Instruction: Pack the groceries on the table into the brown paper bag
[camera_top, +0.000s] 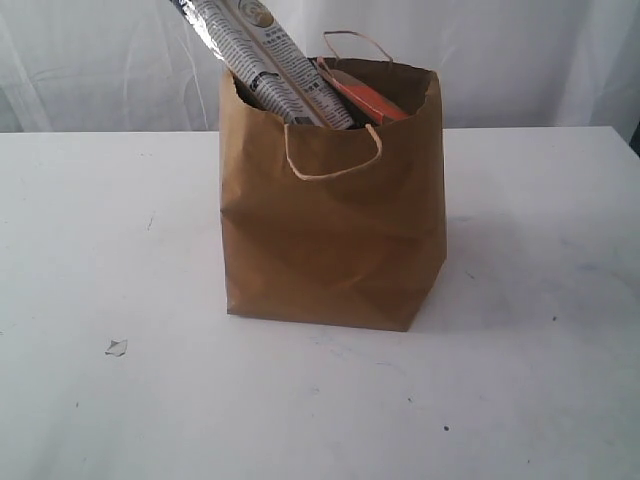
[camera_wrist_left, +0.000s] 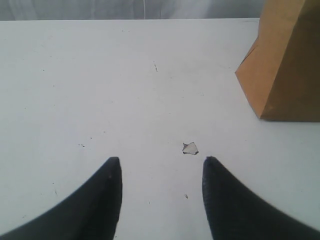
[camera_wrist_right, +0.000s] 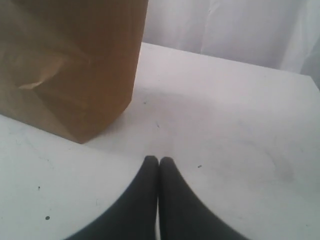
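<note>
The brown paper bag (camera_top: 335, 230) stands upright in the middle of the white table (camera_top: 100, 250). A long noodle packet (camera_top: 265, 55) pokes out of its top, leaning left. Beside it the orange label of a pouch (camera_top: 370, 98) shows inside the rim. No groceries lie loose on the table in any view. My left gripper (camera_wrist_left: 161, 160) hovers over bare table, open, with nothing between its fingers; the bag (camera_wrist_left: 285, 60) is off to one side of it. My right gripper (camera_wrist_right: 159, 159) is shut and empty, up in the air well short of the bag (camera_wrist_right: 70, 65). Neither gripper shows in the exterior view.
A small white scrap (camera_top: 116, 347) lies on the table in front of the bag to the left, just ahead of my left fingertips (camera_wrist_left: 190, 148). A white curtain (camera_top: 520, 50) hangs behind the table's far edge.
</note>
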